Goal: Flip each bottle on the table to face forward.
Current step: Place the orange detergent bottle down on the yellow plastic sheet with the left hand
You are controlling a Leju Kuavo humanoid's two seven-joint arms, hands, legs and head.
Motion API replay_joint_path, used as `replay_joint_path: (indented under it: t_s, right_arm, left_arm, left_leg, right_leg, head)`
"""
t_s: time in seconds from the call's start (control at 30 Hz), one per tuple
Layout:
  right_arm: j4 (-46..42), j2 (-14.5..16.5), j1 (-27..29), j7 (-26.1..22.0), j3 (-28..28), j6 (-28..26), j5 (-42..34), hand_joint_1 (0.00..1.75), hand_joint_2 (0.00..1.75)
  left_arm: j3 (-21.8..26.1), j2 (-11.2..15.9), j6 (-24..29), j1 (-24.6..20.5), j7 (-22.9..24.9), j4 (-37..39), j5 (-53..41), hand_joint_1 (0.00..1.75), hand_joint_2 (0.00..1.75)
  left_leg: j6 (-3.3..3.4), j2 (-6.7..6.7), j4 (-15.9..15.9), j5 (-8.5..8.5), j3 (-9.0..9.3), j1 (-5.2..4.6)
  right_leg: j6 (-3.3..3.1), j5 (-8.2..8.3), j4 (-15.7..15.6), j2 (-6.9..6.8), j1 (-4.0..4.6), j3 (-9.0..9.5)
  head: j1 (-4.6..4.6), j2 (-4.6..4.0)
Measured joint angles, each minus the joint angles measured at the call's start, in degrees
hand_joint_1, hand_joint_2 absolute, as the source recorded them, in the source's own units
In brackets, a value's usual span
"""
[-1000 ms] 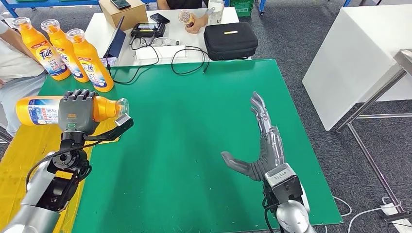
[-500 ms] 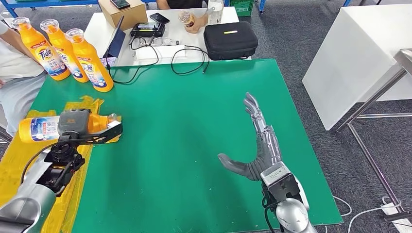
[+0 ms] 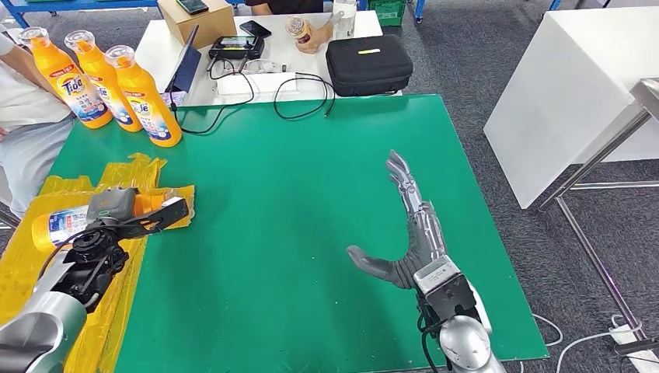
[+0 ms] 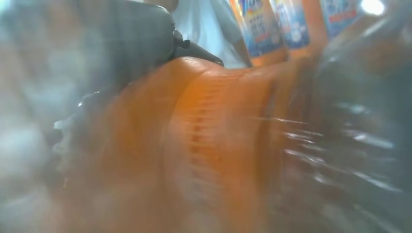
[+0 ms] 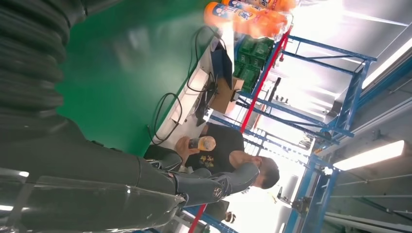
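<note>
Down at the table's left edge, your left hand point(image 3: 113, 206) is clamped around an orange bottle point(image 3: 62, 221) lying on its side, cap end toward the table's middle, base toward the edge. You see the label end and a bit of the neck; the hand covers the bottle's middle, and you cannot tell which face of the label is turned up. It lies over the yellow sheet point(image 3: 47, 256) that covers the left strip of the green mat point(image 3: 295, 202); whether it rests on the sheet or hangs just above is not clear.

Your left wrist view is badly blurred: an orange ribbed mass point(image 4: 209, 145) close to the lens, with smeared dark shapes around it, and the fingers cannot be made out there.

Your right hand point(image 3: 408, 225) is over the mat's right half, fingers spread and straight, thumb out to the side, holding nothing. In the right wrist view its fingers reach across the picture.

Three more bottles point(image 3: 109, 81) stand upright in a row at the far left corner, touching or nearly so. A person point(image 3: 23, 93) sits just beside them, cut off by the picture's edge. Beyond the mat, a white table point(image 3: 155, 47) carries a black case point(image 3: 367, 64) and cables point(image 3: 303, 97).
</note>
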Motion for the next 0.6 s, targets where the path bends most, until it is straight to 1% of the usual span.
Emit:
replay_joint_path:
  t_s: [0.03, 0.13, 0.17, 0.37, 0.47, 0.6]
  right_arm:
    - [0.14, 0.01, -0.08, 0.03, 0.02, 0.09, -0.1, 0.0, 1.75]
    - [0.67, 0.01, -0.42, 0.11, 0.22, 0.44, -0.23, 0.0, 1.75]
    - [0.86, 0.01, -0.52, 0.11, 0.34, 0.5, -0.26, 0.0, 1.75]
    - [2.02, -0.02, -0.93, 0.26, 0.98, 0.6, -0.35, 0.0, 1.75]
    - [2.65, -0.03, -1.23, 0.27, 1.22, 0.6, -0.36, 0.0, 1.75]
    - [3.53, -0.03, -1.8, 0.31, 1.65, 0.61, -0.45, 0.0, 1.75]
  left_arm:
    - [0.34, -0.17, -0.35, 0.01, -0.3, 0.16, 0.61, 1.35, 1.75]
    - [1.72, -0.81, -1.5, 0.08, -1.8, 0.69, 3.02, 0.06, 1.75]
    - [2.3, -1.06, -1.94, 0.15, -2.63, 0.84, 4.1, 0.0, 1.75]
    - [7.37, -2.52, -4.22, 0.95, -8.58, 1.08, 12.84, 0.0, 1.75]
    - [9.39, -2.87, -5.28, 1.0, -9.78, 1.08, 14.34, 0.0, 1.75]
    - [10.72, -3.13, -6.51, 1.04, -10.53, 1.09, 15.26, 0.0, 1.75]
  left_leg:
    - [0.0, 0.0, 0.0, 0.0, 0.0, 0.0]
    - [0.0, 0.0, 0.0, 0.0, -0.01, 0.0]
    - [0.0, -0.01, 0.0, 0.0, -0.01, 0.0]
    - [0.0, -0.01, 0.0, 0.0, -0.01, 0.0]
    - [0.0, -0.02, -0.01, 0.0, 0.0, 0.0]
    - [0.0, -0.03, -0.01, 0.0, 0.03, 0.0]
  right_leg:
    - [0.0, 0.0, 0.0, 0.0, 0.0, 0.0]
    - [0.0, 0.0, 0.0, 0.0, 0.0, 0.0]
    - [0.0, 0.0, 0.0, 0.0, 0.0, 0.0]
    - [0.0, 0.0, 0.0, 0.0, 0.0, 0.01]
    - [0.0, 0.0, 0.0, -0.01, 0.0, 0.02]
    - [0.0, 0.0, 0.0, -0.01, 0.0, 0.06]
  head:
    - [0.0, 0.0]
    - [0.01, 0.0]
    - [0.01, 0.0]
    - [0.0, -0.01]
    - [-0.01, -0.01]
    - [-0.01, 0.0]
